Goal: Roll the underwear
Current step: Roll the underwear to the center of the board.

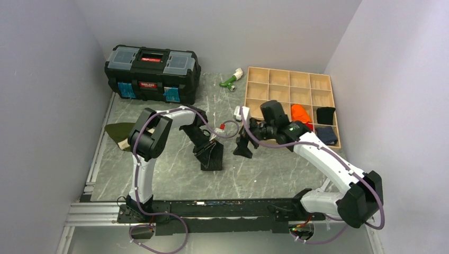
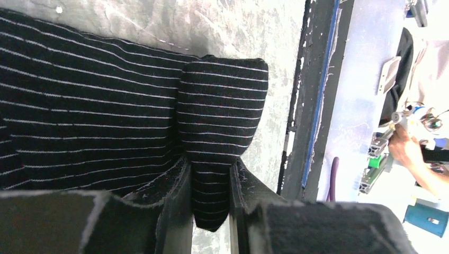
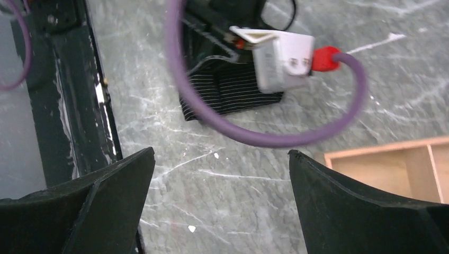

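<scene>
Left wrist view gives the closest look at the underwear (image 2: 100,116): a black soft knit crossed by thin, evenly spaced grey stripes. It lies flat on the grey marbled table (image 2: 212,26). One edge is turned up into a thick rounded fold (image 2: 222,111), whose stripes run in the same direction as those on the flat part beside it. The left gripper (image 2: 210,174) pinches the lower end of that fold, with a dark finger (image 2: 177,206) pressed against each side of the cloth.

From the top external view, the underwear (image 1: 213,160) reads as a small dark, roughly square patch on the table. It sits well to the left of the wooden compartment tray (image 1: 288,86) and nearer the arm bases than the tray is. The left gripper (image 1: 207,146) meets its left side. The right gripper (image 1: 244,147) hangs between the underwear and the tray, apart from the cloth. In the right wrist view this gripper's (image 3: 219,159) two fingers stand wide apart with only bare table between them, and the striped garment (image 3: 227,95) shows beyond them, partly behind a white connector block (image 3: 280,58) and a purple cable (image 3: 265,138).

An orange cloth (image 1: 300,112), a black cloth (image 1: 325,115) and a dark blue cloth (image 1: 328,135) fill three tray compartments. A black toolbox (image 1: 152,72) stands far to the tray's left at the back wall. An olive green garment (image 1: 117,131) lies farther left of the tray than the underwear.
</scene>
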Available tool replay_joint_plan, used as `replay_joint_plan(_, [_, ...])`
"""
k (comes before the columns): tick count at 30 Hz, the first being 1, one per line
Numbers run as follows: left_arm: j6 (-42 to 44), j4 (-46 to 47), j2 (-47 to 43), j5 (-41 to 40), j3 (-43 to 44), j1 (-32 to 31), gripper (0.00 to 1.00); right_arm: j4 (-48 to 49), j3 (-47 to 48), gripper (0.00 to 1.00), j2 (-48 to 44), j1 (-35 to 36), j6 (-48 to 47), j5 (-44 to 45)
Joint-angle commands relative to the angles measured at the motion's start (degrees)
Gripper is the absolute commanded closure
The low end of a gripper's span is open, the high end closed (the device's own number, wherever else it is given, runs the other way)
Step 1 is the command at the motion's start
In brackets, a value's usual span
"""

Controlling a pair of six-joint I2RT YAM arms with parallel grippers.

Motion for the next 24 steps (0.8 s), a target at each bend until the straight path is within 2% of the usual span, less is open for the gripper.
replay_joint_plan(1, [2.69,-1.25,3.66,-2.89,1.04,1.02,1.00,3.12,-1.68,0.03,-0.37,6.66,-9.18,7.33])
replay_joint_plan(7, [3.06,-3.35,5.68,-2.07,3.59,2.05,1.00,6.27,-5.07,0.09,2.48,16.77,-13.48,14.79])
replay_joint_plan(14, [3.09,-4.38,6.79,-1.83,4.63,2.23,1.00,12.59,-5.75,0.18,11.23,26.91,-15.64,27.50])
replay_joint_plan(24, [3.49,-5.40,7.70,-1.74,5.66,2.29,1.00,14.84,-2.61,0.24,19.59,30.83,-17.36,31.34])
